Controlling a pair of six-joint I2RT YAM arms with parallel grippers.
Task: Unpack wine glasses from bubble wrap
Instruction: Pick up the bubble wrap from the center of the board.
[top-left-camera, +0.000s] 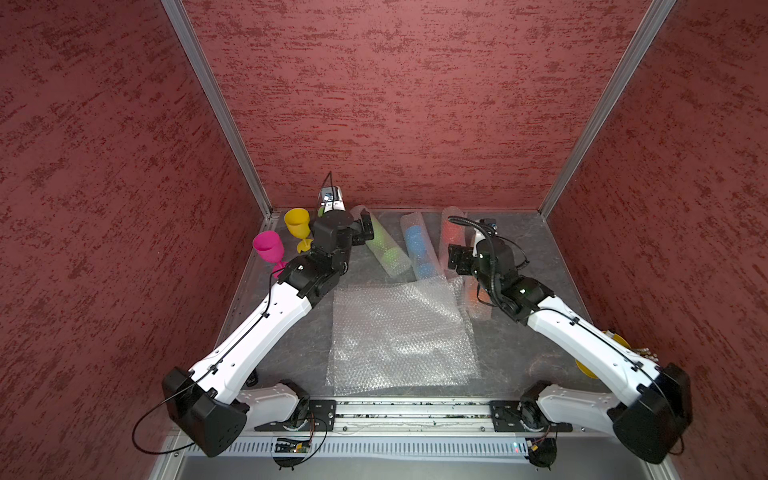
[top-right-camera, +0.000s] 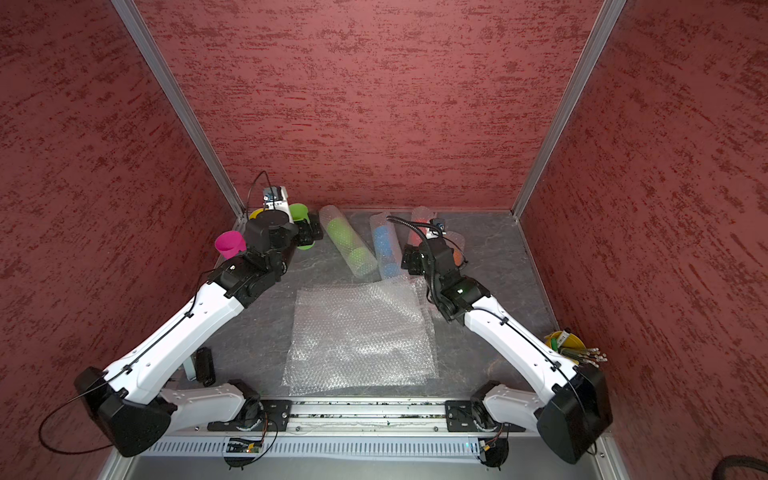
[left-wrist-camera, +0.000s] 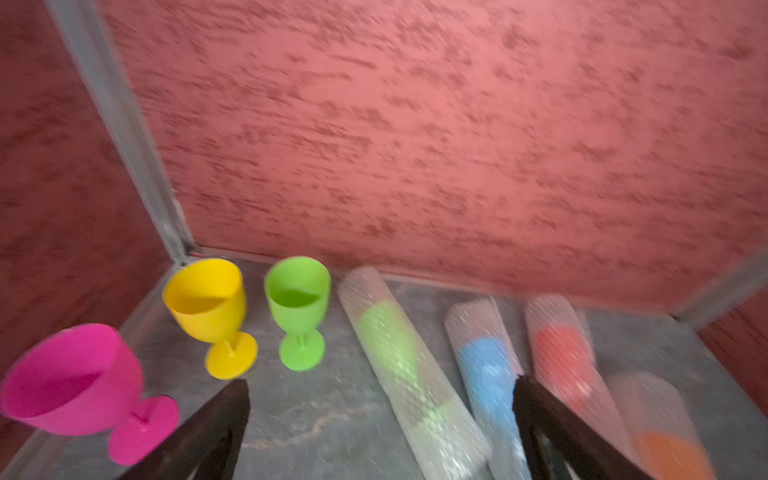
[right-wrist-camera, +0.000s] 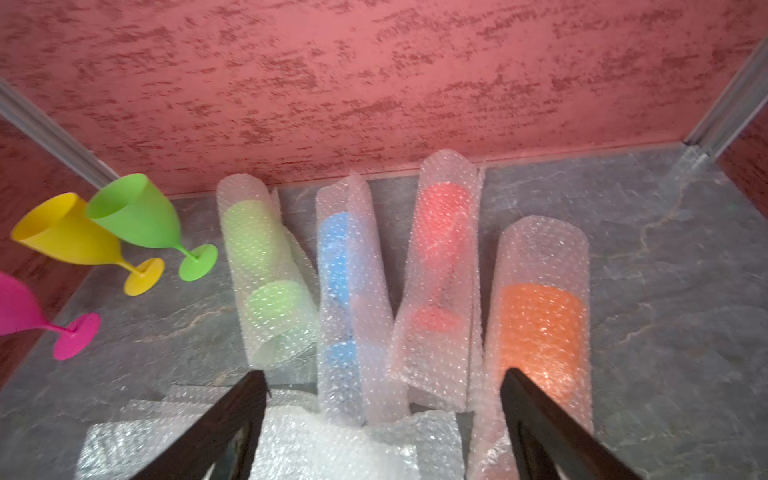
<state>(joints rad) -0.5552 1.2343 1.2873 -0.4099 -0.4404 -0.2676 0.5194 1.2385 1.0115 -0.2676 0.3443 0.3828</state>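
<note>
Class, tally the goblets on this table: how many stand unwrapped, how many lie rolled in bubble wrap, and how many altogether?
Unwrapped: 3 (pink goblet, yellow goblet, green goblet)
Rolled in bubble wrap: 4 (second green goblet, blue goblet, red goblet, orange goblet)
Total: 7

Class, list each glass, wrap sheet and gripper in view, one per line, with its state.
pink glass: unwrapped, upright
yellow glass: unwrapped, upright
bare green glass: upright
other green glass: wrapped, lying
blue glass: wrapped, lying
red glass: wrapped, lying
orange glass: wrapped, lying
loose sheets: spread flat
left gripper: open, empty
right gripper: open, empty
</note>
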